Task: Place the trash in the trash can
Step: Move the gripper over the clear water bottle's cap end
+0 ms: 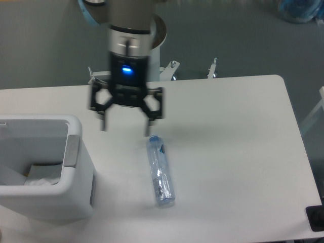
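Camera view, fixed, looking down on the tabletop (228, 126). Task looks abt half done: the bag (43, 173) lies inside the trash can (76, 190) at the left, a pale crumpled heap low in the bin; green print can't be made out from here. The bottle (160, 170) is not yet binned. It lies on its side near the middle of the tabletop, well apart from the can, blue cap end toward the arm's base, other end toward the front edge.

Gripper (125, 129) hangs just behind the bottle's cap end, jaws spread wide & empty, nothing between them. Right fingertip sits close to the cap in the picture; whether it touches can't be told, prob. apart since the gripper looks higher up. What's left, as I judge it: line up over the bottle, close on it, carry it left, drop it in the can.

Materials: bottle is slim clear plastic, round body w/ a blue label, glinty, likely to roll if nudged sideways. Bag is thin, wrinkly film, soft & shapeless. Can is boxy white plastic, rounded corners, thick rim, grey panel on the side facing the bottle. Tabletop is smooth matt white w/ rounded corners.
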{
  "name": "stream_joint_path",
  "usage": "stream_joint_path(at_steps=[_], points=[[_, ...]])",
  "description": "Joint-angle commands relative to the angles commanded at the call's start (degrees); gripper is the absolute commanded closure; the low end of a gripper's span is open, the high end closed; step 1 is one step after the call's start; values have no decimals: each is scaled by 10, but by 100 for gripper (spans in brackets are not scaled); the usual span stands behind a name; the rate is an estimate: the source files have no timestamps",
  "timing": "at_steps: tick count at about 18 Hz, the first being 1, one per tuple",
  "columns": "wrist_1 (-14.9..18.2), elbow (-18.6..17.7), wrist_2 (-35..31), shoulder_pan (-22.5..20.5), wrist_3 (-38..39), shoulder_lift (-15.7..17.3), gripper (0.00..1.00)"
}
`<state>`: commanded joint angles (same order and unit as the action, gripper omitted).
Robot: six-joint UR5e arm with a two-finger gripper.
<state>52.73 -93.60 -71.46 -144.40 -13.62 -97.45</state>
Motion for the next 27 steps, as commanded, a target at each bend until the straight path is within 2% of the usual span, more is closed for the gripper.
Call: stream_joint_path(at_steps=[4,6,8,13,19,27], points=[[0,7,-15,-8,4,-70,0],[-1,13,-55,-6,3,-100,0],[3,27,-65,-4,4,-131,0],[4,30,-67,5,4,-166,0],[4,37,-79,49,4,-212,0],[2,52,-91,66,-5,-253,0]])
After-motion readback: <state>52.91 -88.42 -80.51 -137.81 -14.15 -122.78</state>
